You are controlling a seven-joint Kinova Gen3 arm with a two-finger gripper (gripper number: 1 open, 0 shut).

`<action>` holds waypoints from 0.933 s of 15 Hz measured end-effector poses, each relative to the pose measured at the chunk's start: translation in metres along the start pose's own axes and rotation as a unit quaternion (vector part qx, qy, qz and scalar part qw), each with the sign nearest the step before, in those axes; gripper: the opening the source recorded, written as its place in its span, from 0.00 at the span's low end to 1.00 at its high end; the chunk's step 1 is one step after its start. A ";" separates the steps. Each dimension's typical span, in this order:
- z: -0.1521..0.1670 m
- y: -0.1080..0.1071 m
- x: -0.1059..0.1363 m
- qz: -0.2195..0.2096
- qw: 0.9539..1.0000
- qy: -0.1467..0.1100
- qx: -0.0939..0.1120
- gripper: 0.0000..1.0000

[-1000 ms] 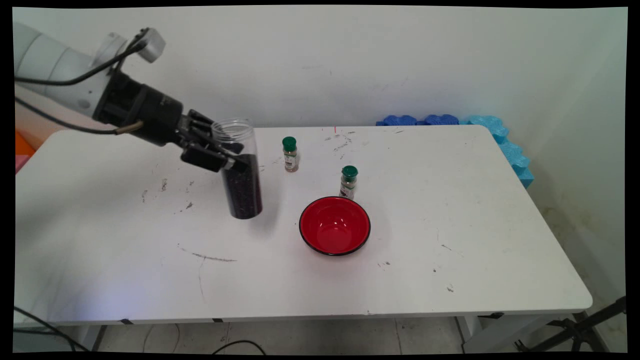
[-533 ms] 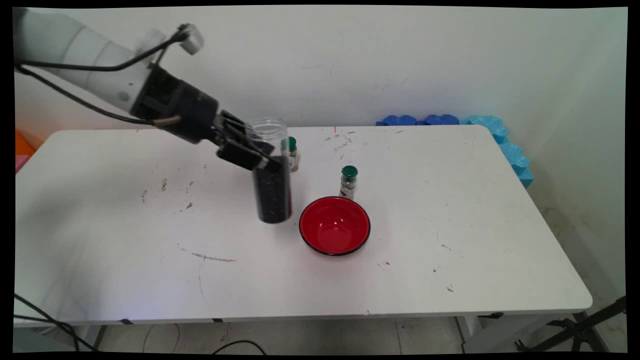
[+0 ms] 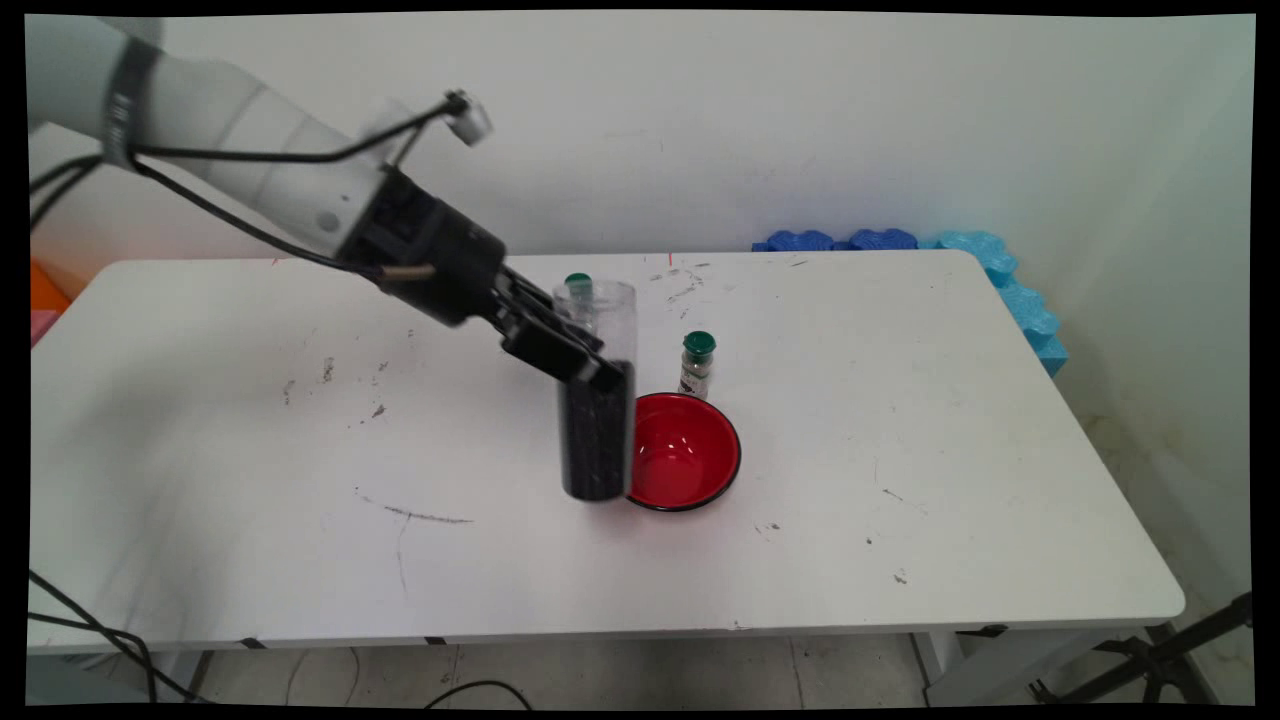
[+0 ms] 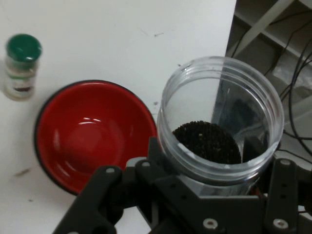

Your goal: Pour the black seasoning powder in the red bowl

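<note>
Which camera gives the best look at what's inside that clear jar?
The hand view: it looks down the clear jar through its open mouth onto the dark grains. The main view shows the jar only side-on, dark fill in its lower part, held by the hand.

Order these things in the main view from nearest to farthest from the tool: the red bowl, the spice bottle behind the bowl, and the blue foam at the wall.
The tool holds a clear jar.
1. Red bowl, just right of the jar.
2. Spice bottle, behind the bowl.
3. Blue foam, at the table's far right corner.
</note>
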 end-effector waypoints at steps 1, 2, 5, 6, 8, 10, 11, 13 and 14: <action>0.007 0.002 0.001 -0.010 1.000 -0.004 -0.003 0.00; 0.016 0.004 0.001 -0.023 1.000 -0.009 -0.006 0.00; 0.038 0.005 0.000 -0.058 0.998 -0.018 -0.009 0.00; 0.046 0.004 -0.001 -0.068 0.997 -0.020 -0.010 0.00; 0.058 0.002 -0.001 -0.081 0.996 -0.020 -0.011 0.00; 0.069 0.000 -0.002 -0.099 0.995 -0.021 -0.011 0.00; 0.074 -0.001 -0.003 -0.110 0.994 -0.022 -0.012 0.00; 0.083 -0.002 -0.004 -0.133 0.991 -0.026 -0.016 0.00; 0.087 -0.003 -0.004 -0.146 0.989 -0.028 -0.018 0.00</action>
